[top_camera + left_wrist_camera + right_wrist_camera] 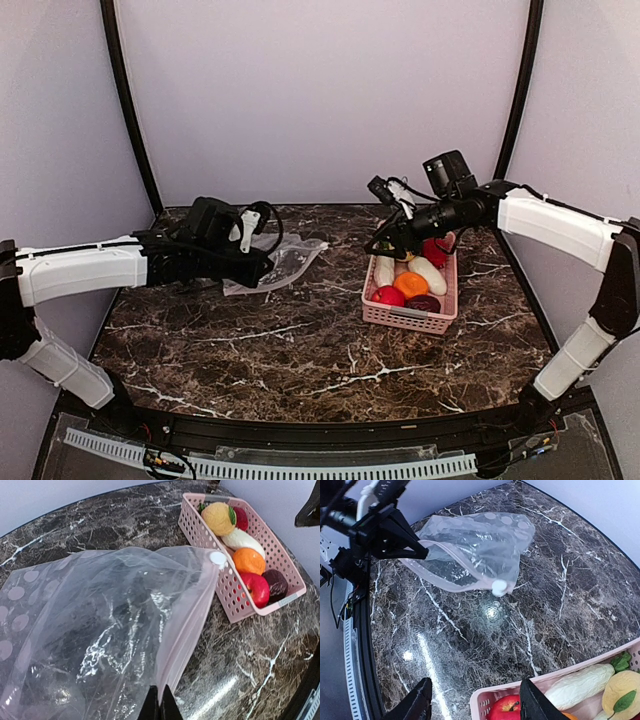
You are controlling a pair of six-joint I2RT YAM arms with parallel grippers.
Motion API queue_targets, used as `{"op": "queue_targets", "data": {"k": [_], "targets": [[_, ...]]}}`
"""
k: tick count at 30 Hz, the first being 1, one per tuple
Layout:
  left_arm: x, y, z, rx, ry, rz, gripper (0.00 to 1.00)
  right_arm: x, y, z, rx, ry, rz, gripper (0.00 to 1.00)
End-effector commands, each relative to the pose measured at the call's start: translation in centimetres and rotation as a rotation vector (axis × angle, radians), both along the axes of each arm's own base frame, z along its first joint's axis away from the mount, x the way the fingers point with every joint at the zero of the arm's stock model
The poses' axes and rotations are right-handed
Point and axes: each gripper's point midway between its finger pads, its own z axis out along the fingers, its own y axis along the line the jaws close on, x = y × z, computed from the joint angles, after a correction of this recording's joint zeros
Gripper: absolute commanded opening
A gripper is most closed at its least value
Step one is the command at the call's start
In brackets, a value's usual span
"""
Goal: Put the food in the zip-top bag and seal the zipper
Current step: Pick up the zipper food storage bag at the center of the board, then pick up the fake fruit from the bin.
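The clear zip-top bag [292,256] with pale circles is held up over the marble table, left of centre. My left gripper [262,268] is shut on its mouth edge and pinches the pinkish zipper [189,626] between its fingertips [151,706]. A white slider [217,558] sits at the far end of the zipper. The food lies in a pink basket [405,318]: a red apple [255,587], an orange [248,560], a white oblong piece [240,539], a yellow fruit [218,517] and a dark red piece [276,582]. My right gripper [385,240] is open and empty above the basket's left end [555,680]. The bag [480,550] holds no food.
The basket stands right of centre, close to the bag's mouth. Bare marble lies between them and toward the front edge [320,420]. Black frame posts [130,110] stand at the back corners against the pale walls.
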Motion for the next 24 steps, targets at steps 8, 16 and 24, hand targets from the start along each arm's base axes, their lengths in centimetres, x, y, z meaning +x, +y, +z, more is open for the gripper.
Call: {"op": "queue_targets", "data": {"k": [8, 16, 24], "targets": [[2.8, -3.1, 3.2, -0.126, -0.148, 0.139, 0.01, 7.2, -5.4, -2.2, -0.121, -0.027, -0.346, 0.54], [4.0, -5.3, 5.4, -0.052, -0.175, 0.044, 0.01, 11.6, -12.4, -6.0, -0.354, -0.091, -0.544, 0.7], [3.8, -5.6, 4.1, -0.048, -0.184, 0.009, 0.01, 14.1, -12.5, -8.5, -0.414, -0.075, -0.548, 0.81]]}}
